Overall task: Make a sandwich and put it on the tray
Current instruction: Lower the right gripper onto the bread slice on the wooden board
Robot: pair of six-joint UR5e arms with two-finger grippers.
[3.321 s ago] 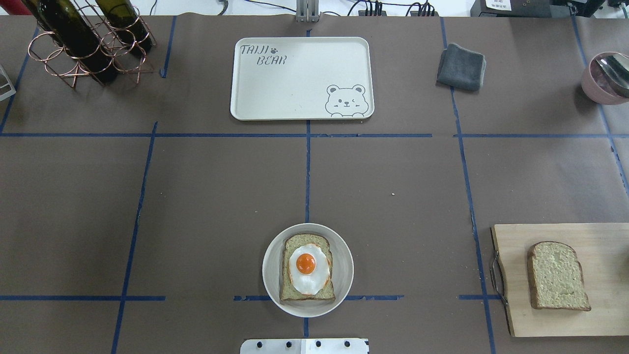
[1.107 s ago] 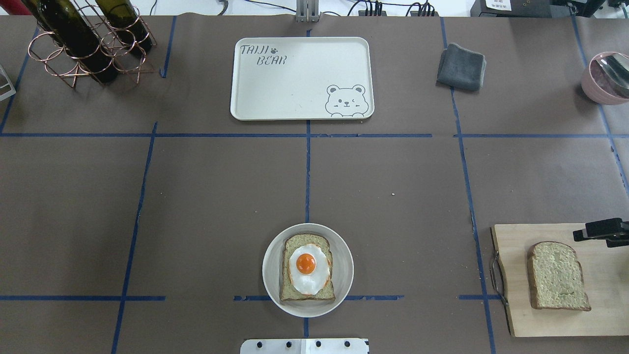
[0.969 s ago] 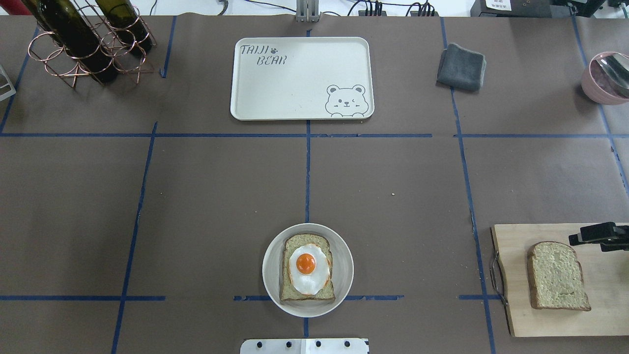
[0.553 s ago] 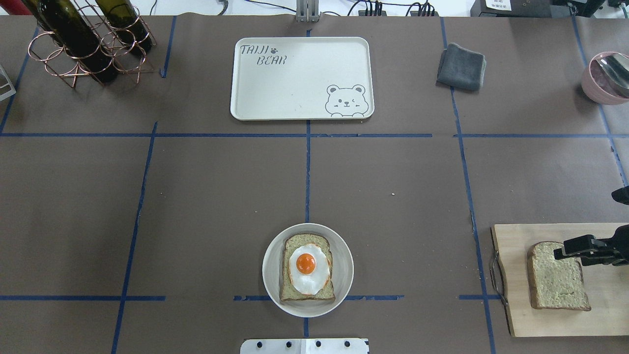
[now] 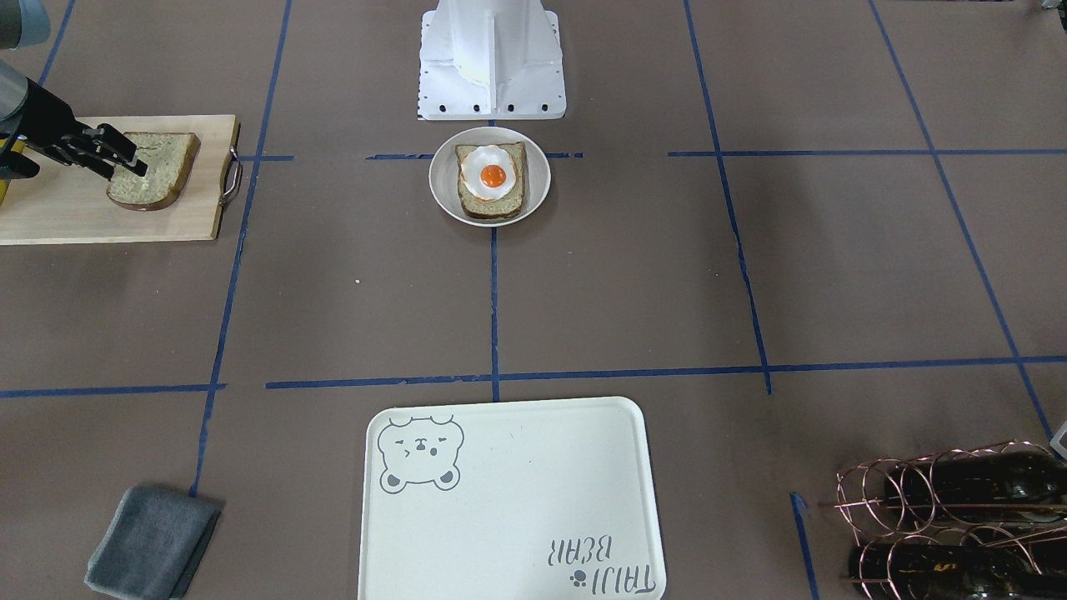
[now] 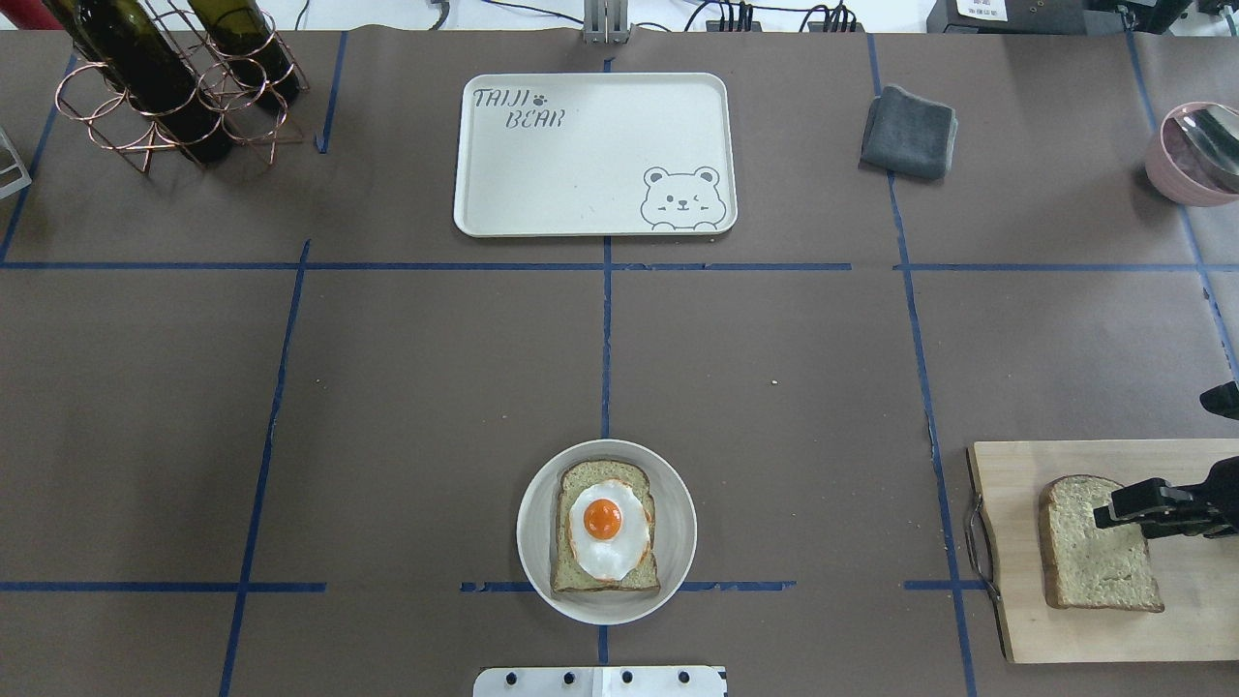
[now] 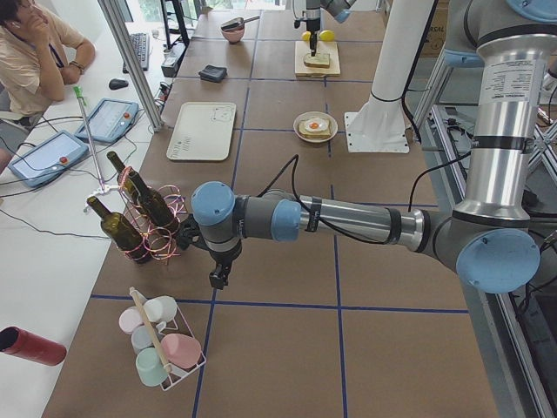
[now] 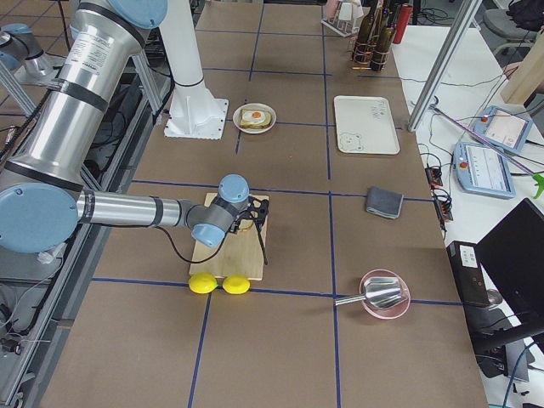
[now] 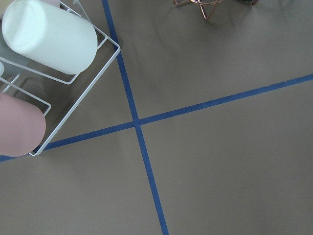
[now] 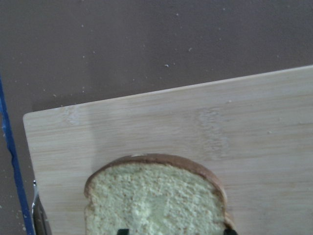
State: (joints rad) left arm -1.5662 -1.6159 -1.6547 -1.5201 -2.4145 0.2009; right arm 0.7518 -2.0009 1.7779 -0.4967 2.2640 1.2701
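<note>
A bread slice topped with a fried egg (image 6: 605,528) lies on the small white plate (image 6: 530,530) near the robot base. A second bread slice (image 6: 1094,561) lies on the wooden cutting board (image 6: 1026,620) at the right. My right gripper (image 6: 1113,510) is open and hovers over that slice's far right corner; the right wrist view shows the slice (image 10: 156,200) with a fingertip (image 10: 123,231) at each side. The cream bear tray (image 6: 590,155) lies empty at the far centre. My left gripper (image 7: 215,280) hangs low beside the bottle rack; I cannot tell if it is open.
A grey cloth (image 6: 908,132) lies right of the tray. A copper rack with wine bottles (image 6: 165,77) stands far left. A pink bowl with a spoon (image 6: 1195,155) sits far right. Two lemons (image 8: 219,284) lie beside the board. A cup rack (image 7: 161,344) stands near my left gripper.
My right gripper has come in from the right edge and moved over the cutting board onto the loose slice's corner. Nothing else has moved.
</note>
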